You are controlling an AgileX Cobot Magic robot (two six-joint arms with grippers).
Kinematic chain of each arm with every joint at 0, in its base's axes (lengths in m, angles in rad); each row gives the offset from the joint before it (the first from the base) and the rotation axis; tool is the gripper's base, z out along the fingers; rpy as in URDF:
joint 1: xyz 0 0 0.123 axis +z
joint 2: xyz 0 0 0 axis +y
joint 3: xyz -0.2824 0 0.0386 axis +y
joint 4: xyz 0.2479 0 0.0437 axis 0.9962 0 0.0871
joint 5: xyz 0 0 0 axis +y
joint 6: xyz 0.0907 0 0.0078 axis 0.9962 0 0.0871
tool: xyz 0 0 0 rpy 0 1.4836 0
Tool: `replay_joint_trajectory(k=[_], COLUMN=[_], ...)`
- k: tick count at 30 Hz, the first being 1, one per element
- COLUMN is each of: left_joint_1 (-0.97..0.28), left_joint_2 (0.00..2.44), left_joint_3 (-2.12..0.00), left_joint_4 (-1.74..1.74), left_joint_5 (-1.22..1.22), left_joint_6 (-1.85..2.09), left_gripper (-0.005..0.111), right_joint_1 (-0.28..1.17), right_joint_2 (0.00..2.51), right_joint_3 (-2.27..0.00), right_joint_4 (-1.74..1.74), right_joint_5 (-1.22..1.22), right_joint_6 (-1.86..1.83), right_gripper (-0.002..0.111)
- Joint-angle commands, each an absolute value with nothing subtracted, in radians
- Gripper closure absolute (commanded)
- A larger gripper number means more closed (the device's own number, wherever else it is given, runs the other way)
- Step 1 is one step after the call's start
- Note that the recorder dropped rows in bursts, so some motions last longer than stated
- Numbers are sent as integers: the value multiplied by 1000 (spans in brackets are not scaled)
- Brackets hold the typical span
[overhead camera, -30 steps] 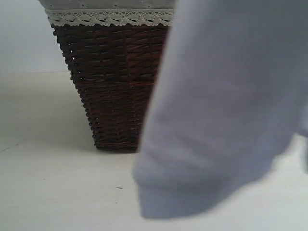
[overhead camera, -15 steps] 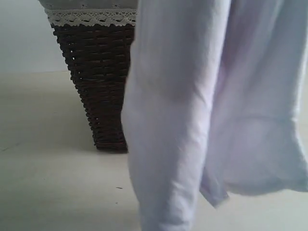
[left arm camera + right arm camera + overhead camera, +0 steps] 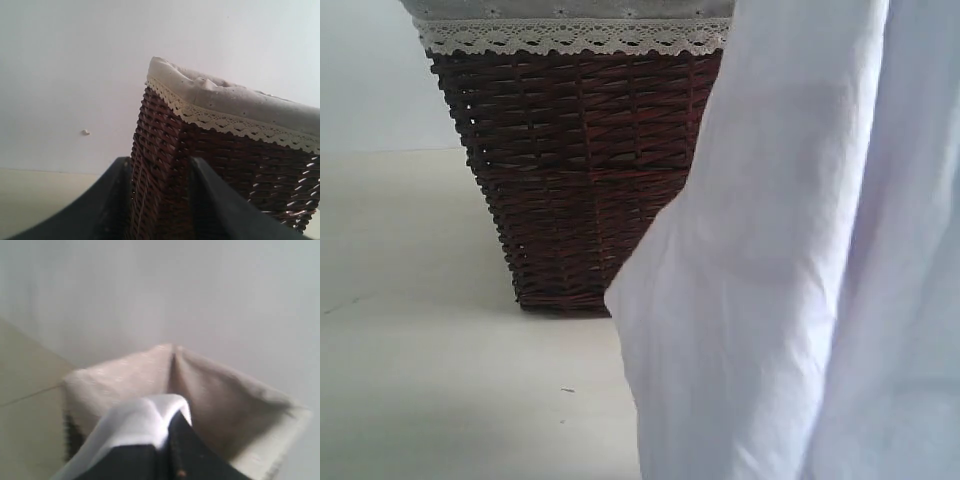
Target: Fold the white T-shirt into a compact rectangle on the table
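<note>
- Right claw (image 3: 165, 422) grips the white T-shirt (image 3: 790, 280), which hangs over the desk (image 3: 440, 380) near the basket (image 3: 580, 170); its cloth may snag the wicker.
- Left claw (image 3: 159, 170) spread, empty; a single-point hold risks bunching.

Soft, diffuse illumination throughout. Exterior view: wicker basket (image 3: 570, 180) sharp, casting a faint, soft-edged shadow on the table (image 3: 420, 400) around its base; white T-shirt (image 3: 800, 300), close to the lens, slightly soft with a bluish cast. Left wrist view: basket crisp, left gripper (image 3: 159, 172) a dark, defocused silhouette. Right wrist view: blurred overall, low contrast.
</note>
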State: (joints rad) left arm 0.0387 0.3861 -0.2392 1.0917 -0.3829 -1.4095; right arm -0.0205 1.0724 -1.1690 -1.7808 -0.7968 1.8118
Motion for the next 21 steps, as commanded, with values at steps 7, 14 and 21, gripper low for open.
replay_joint_trajectory(k=[7,14,21], left_joint_1=[37,37,37], left_joint_2=[397,435,435], left_joint_3=[-236,-236,-236], left_joint_4=[1097,1095,1095], left_joint_5=[-398,-400,-400], left_joint_6=[-1416,-1413,-1416], left_gripper=[68,68,68], right_joint_1=[-170,-15,260], right_joint_2=[1010,974,885], right_joint_3=[-1121,-949,-495], right_joint_4=[-1744,-1744,-1744], right_joint_5=[-587,-1105,-708], right_joint_6=[1756,1889,1747], right_gripper=[108,108,108])
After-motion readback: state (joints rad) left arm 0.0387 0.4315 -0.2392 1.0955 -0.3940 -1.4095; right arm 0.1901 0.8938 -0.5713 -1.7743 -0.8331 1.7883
